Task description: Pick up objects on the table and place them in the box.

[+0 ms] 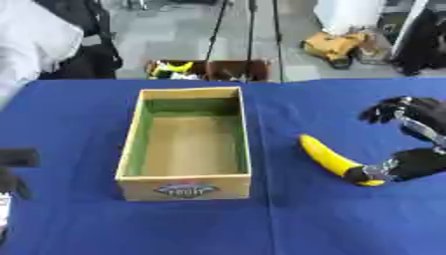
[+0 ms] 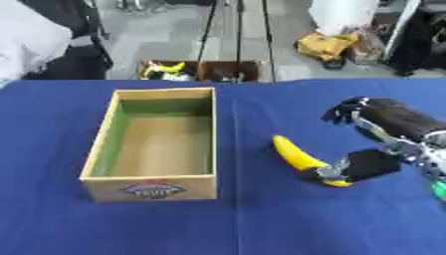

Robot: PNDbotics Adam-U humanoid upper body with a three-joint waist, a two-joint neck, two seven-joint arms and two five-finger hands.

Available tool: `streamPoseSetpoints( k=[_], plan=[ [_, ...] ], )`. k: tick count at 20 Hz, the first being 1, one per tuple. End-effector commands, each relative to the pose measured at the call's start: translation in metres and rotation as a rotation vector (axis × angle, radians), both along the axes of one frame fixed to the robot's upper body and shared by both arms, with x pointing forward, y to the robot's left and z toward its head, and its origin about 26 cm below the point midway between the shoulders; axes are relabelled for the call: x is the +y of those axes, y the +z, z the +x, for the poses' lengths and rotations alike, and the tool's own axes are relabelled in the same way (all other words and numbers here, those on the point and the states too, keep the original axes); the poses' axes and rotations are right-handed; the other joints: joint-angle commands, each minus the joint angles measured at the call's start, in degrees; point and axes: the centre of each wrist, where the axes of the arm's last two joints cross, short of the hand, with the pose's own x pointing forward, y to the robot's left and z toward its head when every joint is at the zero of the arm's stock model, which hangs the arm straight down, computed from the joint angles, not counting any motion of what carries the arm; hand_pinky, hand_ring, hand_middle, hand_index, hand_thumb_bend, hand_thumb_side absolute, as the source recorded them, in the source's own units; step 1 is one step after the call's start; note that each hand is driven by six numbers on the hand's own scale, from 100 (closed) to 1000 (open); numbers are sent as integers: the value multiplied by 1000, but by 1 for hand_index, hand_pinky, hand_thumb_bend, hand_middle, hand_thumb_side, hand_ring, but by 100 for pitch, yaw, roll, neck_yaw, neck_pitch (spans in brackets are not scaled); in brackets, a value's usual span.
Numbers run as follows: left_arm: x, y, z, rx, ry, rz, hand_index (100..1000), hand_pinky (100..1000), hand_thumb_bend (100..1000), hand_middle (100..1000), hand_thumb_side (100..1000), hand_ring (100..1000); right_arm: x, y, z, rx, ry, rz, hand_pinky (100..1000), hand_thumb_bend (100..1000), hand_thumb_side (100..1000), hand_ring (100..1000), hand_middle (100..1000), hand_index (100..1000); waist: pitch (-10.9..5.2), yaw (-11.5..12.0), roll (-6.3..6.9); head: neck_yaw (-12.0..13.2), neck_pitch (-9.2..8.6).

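A yellow banana [image 1: 327, 157] lies on the blue table [image 1: 348, 224], just right of the box and angled away from me. The wooden box [image 2: 96, 144] has green inner walls, stands upright and holds nothing. My right hand [image 2: 396, 122] comes in from the right and is open over the banana's near end. Its thumb [image 2: 366, 164] touches that yellow tip, while the fingers [image 2: 344, 112] hang spread above the cloth, apart from the fruit. A black part of my left hand [image 1: 13, 169] shows at the lower left edge, away from the box.
Beyond the table's far edge, low cardboard bins [image 1: 209, 69] with yellow items stand on the floor beside tripod legs. A yellow object [image 1: 335, 47] lies further right. Blue cloth runs open in front of the box and banana.
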Motion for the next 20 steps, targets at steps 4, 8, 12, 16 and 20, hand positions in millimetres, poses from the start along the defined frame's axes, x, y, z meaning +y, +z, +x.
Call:
streamPoseSetpoints(
  k=[4,8,12,16,20],
  plan=[
    [2,2,-4,-11,13,4,744,309,100,602,979,627,0,9,-3,-36,1,1,555,804,896,775,731,840,-75,25,58,573,332],
    [4,-3,-7,2,28,-3,744,308,100,602,980,628,-1,6,-3,-38,-11,8,586,762,898,800,736,839,-51,54,111,643,432],
    [5,-5,-8,4,38,-7,744,308,100,603,979,628,-3,4,-3,-46,-33,5,600,735,876,814,739,841,-14,63,141,578,439],
    [4,-5,-8,1,43,-8,744,307,100,603,981,628,-4,2,-3,-53,-52,8,606,722,852,818,741,844,48,43,136,457,326],
    [3,-4,-7,-2,43,-7,744,306,100,603,982,629,-2,2,-1,-52,-55,16,612,713,841,821,739,844,101,21,114,265,247]
  ],
)
